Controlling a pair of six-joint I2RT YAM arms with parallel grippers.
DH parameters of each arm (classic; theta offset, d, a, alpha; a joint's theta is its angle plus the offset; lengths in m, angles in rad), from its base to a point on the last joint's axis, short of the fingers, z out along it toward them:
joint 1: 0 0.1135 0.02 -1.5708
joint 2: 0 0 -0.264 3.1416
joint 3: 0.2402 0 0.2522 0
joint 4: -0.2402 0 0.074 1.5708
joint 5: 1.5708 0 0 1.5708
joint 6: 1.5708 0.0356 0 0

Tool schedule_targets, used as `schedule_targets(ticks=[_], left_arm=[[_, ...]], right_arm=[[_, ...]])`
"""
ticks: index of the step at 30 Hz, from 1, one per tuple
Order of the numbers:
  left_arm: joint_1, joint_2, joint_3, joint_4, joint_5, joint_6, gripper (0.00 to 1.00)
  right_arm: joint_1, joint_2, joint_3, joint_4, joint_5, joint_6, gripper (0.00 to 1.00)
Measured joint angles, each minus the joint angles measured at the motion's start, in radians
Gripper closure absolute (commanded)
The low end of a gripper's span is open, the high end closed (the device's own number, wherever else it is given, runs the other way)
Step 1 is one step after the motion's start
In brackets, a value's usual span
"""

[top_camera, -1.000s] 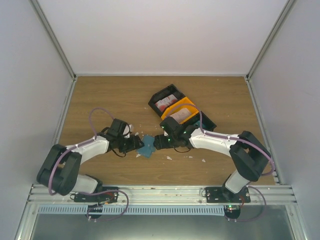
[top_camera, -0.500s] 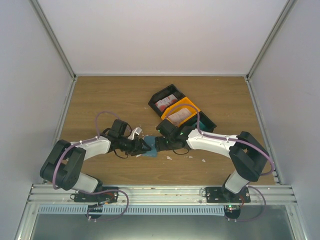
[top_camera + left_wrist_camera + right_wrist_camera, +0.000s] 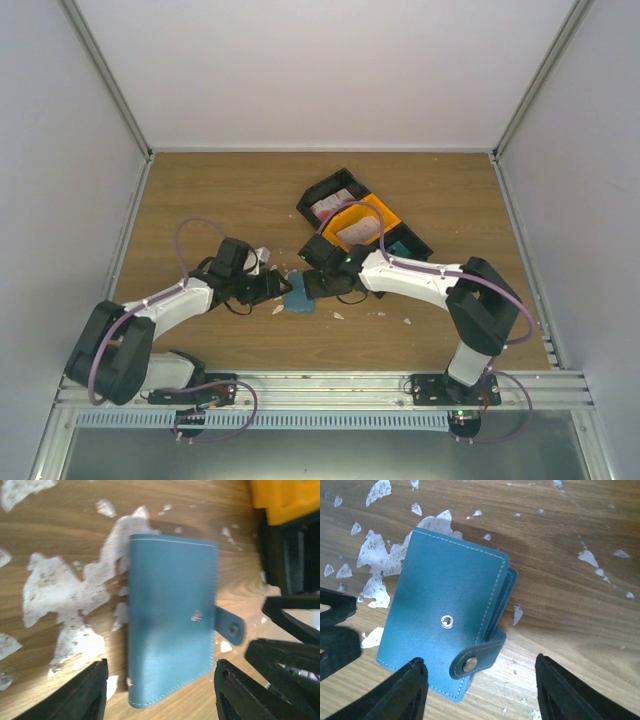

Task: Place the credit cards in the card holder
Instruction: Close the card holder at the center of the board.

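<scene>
Left gripper (image 3: 274,289) and right gripper (image 3: 313,285) flank the closed card holder (image 3: 298,298)
The left has backed off slightly since half a second ago; both jaws stand wide, holding nothing. The holder lies flat, strap unsnapped, among white scraps (image 3: 65,592), well in from the edges of the table (image 3: 200,195). Beyond it, credit cards (image 3: 331,207) sit in the tray (image 3: 318,192).

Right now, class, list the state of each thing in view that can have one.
card holder: closed, strap unsnapped, lying flat on the table.
left tool: open, over the holder, gripping nothing.
right tool: open, over the holder, gripping nothing.
credit cards: stacked in the tray, none in the holder.
</scene>
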State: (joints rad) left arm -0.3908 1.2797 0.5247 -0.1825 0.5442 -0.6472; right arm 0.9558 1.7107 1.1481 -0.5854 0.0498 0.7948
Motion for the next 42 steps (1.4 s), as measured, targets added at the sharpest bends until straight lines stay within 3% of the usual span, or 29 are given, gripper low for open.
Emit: schedule_targets(ticks=[9,14,27,32,35,39,42], left_arm=[[-0.011,0.152,0.005,0.023,0.005,0.003,0.70],[-0.041,0.152,-0.019,0.074,0.031,-0.025,0.73],[-0.081,0.151,-0.054,0.133,0.042,-0.076,0.69],[-0.081,0.129,-0.054,0.130,0.010,-0.077,0.66],[-0.081,0.110,-0.054,0.129,-0.006,-0.077,0.66],[-0.081,0.107,-0.054,0.128,-0.015,-0.077,0.66],[-0.081,0.107,-0.054,0.127,-0.016,-0.077,0.66]], right_arm=[[0.013,0.089,0.070,-0.036,0.021,0.000,0.78],[0.014,0.091,0.072,-0.060,0.041,0.008,0.98],[0.014,0.084,0.067,-0.056,0.045,0.008,0.99],[0.010,0.077,0.064,-0.047,0.042,0.002,0.87],[0.007,0.074,0.064,-0.045,0.042,-0.005,0.95],[0.007,0.073,0.063,-0.044,0.042,-0.016,0.94],[0.007,0.073,0.063,-0.043,0.041,-0.019,0.99]])
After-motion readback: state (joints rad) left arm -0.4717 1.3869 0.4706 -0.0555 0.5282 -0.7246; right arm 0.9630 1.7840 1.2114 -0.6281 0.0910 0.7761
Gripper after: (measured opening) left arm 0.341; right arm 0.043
